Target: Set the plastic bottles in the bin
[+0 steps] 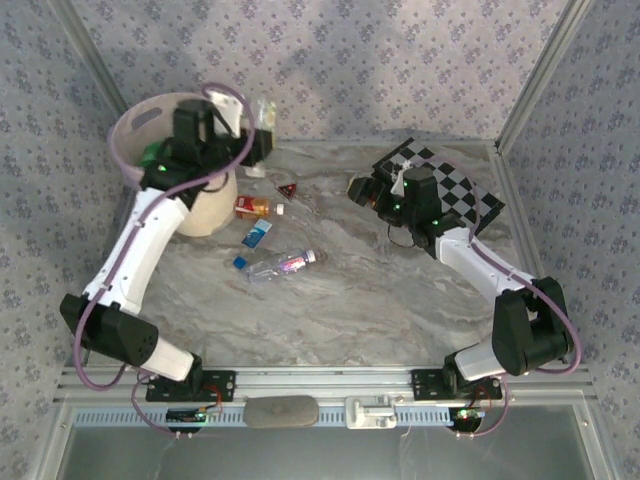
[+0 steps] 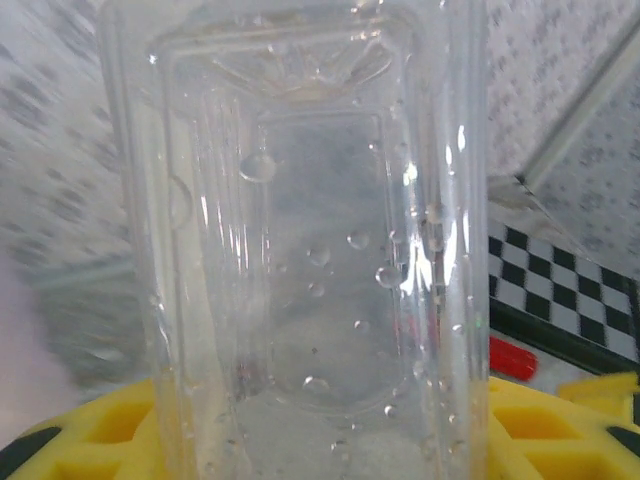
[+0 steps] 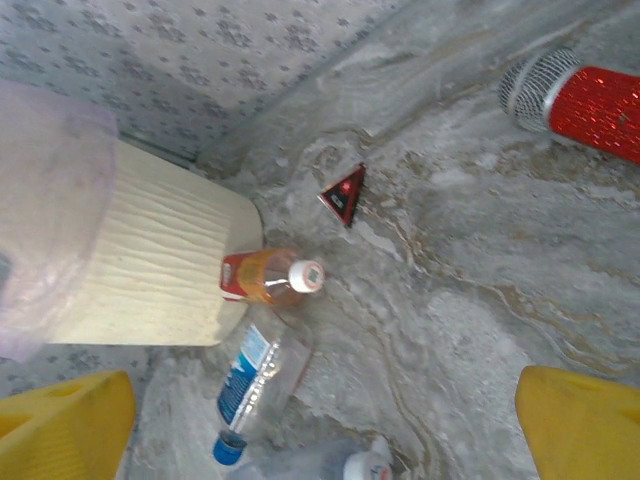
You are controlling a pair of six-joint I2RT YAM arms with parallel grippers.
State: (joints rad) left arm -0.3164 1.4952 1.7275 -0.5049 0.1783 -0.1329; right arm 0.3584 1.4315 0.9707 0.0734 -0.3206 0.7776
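1. Bottle in transit: my left end effector is clenched on a clear bottle, held just beside the right rim of the bin.
2. I would carry it inward, squarely over the opening, before letting go; released here, it could clip the rim and bounce out.
3. My right end effector hangs spread empty over the counter, near a red microphone.

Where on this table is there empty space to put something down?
The widest bare patch of table lies between the loose bottles and the right arm, down to the near rail. It is crowded beside the bin, where bottles and a small triangle lie, and by the chessboard.
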